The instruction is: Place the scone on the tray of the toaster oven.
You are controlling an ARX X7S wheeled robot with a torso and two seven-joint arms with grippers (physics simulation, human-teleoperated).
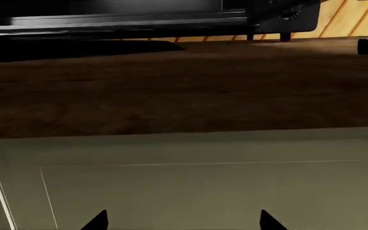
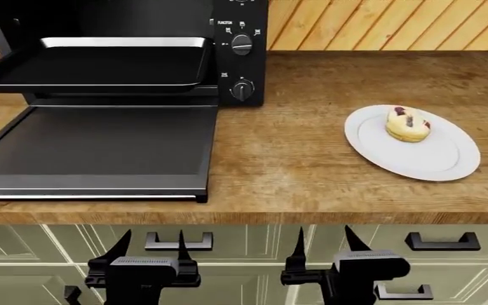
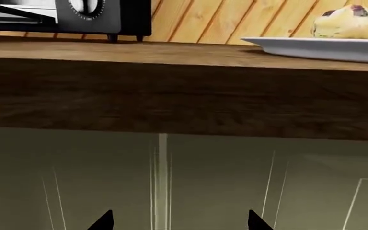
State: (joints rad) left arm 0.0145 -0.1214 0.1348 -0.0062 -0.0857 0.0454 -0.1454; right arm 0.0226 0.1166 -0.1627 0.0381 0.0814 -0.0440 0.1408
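My right gripper (image 2: 322,249) hangs below the front edge of the desk (image 2: 312,165), jaws spread wide with nothing between them and touching nothing; the right wrist view shows only the two finger tips against the pale cabinet front (image 3: 171,182). My left gripper (image 2: 152,251) sits beside it at the same height, jaws likewise parted and empty, facing the cabinet under the oven door (image 2: 100,149).

From the right jaws the scone (image 2: 406,123) lies up, forward and a little to the right, on the far half of a white plate (image 2: 422,162) that rests on the desk. The right arm is clearly the nearer one; the left would have to cross over. The scone is roundish, so I judge no long axis matters much for the grasp, though a top-down approach looks cleanest given the plate's rim.

The toaster oven (image 2: 239,57) stands at the left back of the desk with its door folded flat and the tray (image 2: 100,67) pulled out over it, bare. From the plate, the carry runs leftward past the knob panel. I reckon the first need is to lift the right arm clear above the desk edge.
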